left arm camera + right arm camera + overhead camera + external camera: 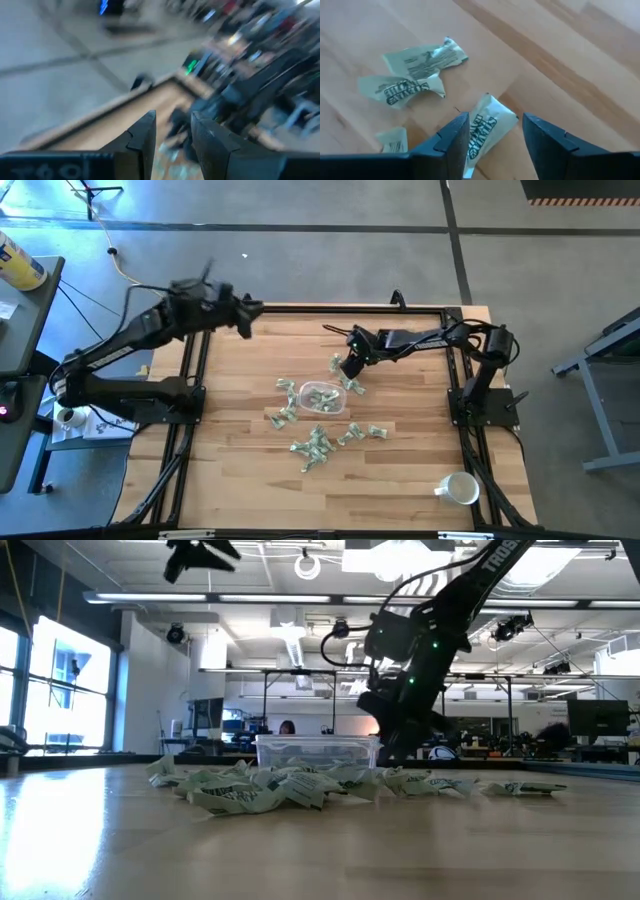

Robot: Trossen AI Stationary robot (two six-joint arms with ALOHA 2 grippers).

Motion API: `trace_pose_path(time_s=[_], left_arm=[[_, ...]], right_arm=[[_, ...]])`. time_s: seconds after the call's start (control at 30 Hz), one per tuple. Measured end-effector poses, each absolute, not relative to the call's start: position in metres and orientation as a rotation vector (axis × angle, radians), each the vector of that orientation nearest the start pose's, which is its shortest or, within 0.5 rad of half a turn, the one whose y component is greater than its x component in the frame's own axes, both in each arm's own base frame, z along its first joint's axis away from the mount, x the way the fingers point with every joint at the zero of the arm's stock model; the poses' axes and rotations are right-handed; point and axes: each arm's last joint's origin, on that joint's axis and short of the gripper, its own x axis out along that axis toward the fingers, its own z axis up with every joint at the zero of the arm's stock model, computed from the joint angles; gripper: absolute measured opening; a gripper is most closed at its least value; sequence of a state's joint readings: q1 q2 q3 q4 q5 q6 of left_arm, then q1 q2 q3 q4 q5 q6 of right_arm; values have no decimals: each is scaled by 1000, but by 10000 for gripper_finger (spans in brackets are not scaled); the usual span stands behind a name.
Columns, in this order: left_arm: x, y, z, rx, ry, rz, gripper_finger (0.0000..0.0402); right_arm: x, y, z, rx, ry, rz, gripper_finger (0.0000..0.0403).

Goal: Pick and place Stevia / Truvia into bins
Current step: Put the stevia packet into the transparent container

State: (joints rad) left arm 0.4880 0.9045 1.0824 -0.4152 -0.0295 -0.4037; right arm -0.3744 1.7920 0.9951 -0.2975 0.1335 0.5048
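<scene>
**Stevia packets ring the clear bin as right arm drops in**

Stevia packets (318,442) lie scattered over the wooden table (250,490), most of them fanned from nine o'clock round to four o'clock of the clear bin (323,396) at mid-table, with a few more at its twelve and three o'clock. The right gripper (492,137) hangs low just beside the bin at about two o'clock, its fingers (454,142) spread apart with one crumpled packet (485,127) lying flat on the wood between them, not pinched. The left gripper (172,135) is raised high off the table toward ten o'clock, far from the packets, its fingers parted with nothing between them. A white mug (459,489) lies at the table's five o'clock corner
</scene>
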Motion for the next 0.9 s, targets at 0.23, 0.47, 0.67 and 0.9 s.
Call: trace_pose_path(time_s=[0.23, 0.47, 0.67, 0.9], left_arm=[[154, 107, 408, -381, -35, 408, 159], [148, 114, 398, -441, 60, 393, 159], [148, 113, 397, -445, 76, 374, 159], [146, 112, 388, -462, 166, 391, 159]], right_arm=[[314, -113, 140, 656, 956, -766, 163], [319, -106, 121, 664, 999, -842, 171], [321, -105, 114, 631, 997, -875, 116], [319, -107, 122, 636, 1024, -757, 12]])
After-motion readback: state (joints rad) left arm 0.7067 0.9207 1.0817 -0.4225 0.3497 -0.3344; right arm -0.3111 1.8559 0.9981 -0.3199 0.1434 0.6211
